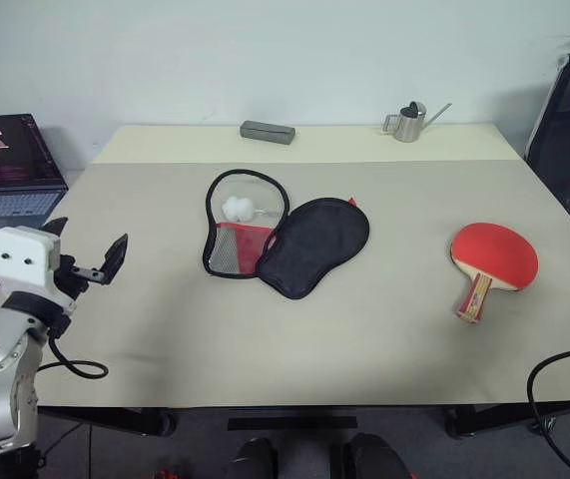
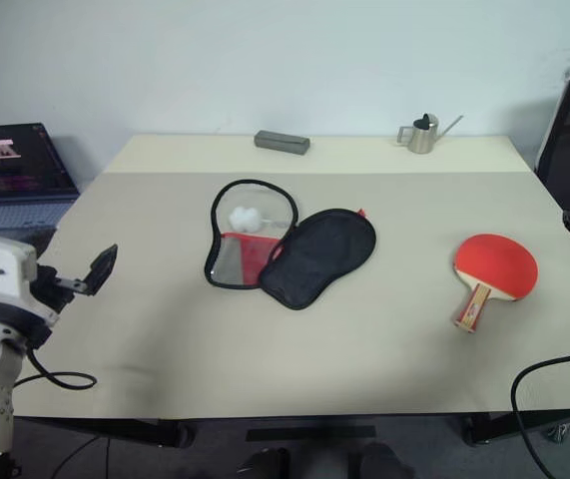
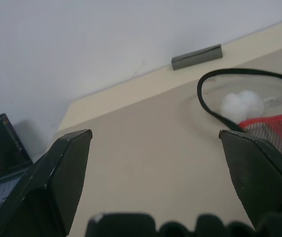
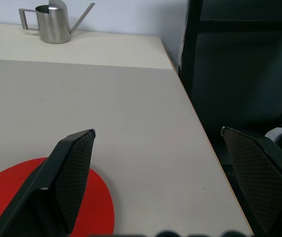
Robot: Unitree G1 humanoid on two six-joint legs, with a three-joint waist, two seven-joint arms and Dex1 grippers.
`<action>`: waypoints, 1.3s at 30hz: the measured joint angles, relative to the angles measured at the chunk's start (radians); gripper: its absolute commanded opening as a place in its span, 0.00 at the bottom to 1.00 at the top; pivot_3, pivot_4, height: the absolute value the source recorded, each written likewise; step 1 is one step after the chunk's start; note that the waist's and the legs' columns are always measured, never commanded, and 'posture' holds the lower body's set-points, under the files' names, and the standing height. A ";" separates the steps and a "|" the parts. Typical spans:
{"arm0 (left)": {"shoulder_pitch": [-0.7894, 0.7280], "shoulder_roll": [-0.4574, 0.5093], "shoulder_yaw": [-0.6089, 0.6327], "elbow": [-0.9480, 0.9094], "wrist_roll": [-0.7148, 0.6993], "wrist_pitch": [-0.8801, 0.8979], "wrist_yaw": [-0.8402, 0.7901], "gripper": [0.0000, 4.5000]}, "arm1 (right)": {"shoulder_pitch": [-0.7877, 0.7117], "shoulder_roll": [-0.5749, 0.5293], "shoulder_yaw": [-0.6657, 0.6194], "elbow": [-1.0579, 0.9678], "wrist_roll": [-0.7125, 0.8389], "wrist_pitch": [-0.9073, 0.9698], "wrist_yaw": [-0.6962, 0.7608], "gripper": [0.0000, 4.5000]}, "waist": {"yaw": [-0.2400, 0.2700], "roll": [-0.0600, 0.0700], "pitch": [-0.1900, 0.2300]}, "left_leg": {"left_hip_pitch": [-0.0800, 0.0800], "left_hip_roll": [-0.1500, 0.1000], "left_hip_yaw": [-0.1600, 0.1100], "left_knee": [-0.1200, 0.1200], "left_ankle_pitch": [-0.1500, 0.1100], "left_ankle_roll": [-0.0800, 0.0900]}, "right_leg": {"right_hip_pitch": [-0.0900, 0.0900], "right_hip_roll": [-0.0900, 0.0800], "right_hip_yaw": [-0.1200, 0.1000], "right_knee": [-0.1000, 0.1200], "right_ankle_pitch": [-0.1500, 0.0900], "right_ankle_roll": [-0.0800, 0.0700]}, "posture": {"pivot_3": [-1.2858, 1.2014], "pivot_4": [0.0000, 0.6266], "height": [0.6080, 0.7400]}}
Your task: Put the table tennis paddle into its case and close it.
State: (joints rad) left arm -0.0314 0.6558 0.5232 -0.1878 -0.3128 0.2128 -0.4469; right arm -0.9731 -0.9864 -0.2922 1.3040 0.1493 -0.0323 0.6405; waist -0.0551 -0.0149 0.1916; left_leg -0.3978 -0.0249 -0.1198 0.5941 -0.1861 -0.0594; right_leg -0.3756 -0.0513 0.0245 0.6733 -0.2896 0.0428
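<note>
Head views: the left gripper (image 1: pixel 90 261) hangs spread and empty off the desk's (image 1: pixel 165 329) left edge. The case (image 1: pixel 285 239) lies unzipped mid-desk; the table tennis paddle (image 1: pixel 492 261) lies flat near the right edge.

Left wrist view: fingers wide, facing the case.

Right wrist view: the right gripper (image 4: pixel 155 182) is spread to the right of the paddle's red face. The paddle is probably light and stiff, so take it by the handle.
</note>
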 measured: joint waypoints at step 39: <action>-0.198 0.115 -0.130 0.097 -0.310 0.245 -0.391 1.00 | 0.170 0.244 0.042 -0.737 0.168 0.473 0.374 1.00 | 0.000 -0.001 0.000 | -0.001 0.003 0.012 0.004 0.000 0.000 | -0.008 0.005 0.016 0.005 0.004 0.007 | 0.52 0.24 1.00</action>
State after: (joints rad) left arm -0.2299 0.7705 0.3929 -0.0906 -0.6230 0.4580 -0.8382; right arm -0.8032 -0.7426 -0.2503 0.5672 0.3177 0.4402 1.0149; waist -0.0551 -0.0159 0.1920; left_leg -0.3986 -0.0220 -0.1081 0.5984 -0.1861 -0.0592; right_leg -0.3832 -0.0464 0.0402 0.6787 -0.2852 0.0499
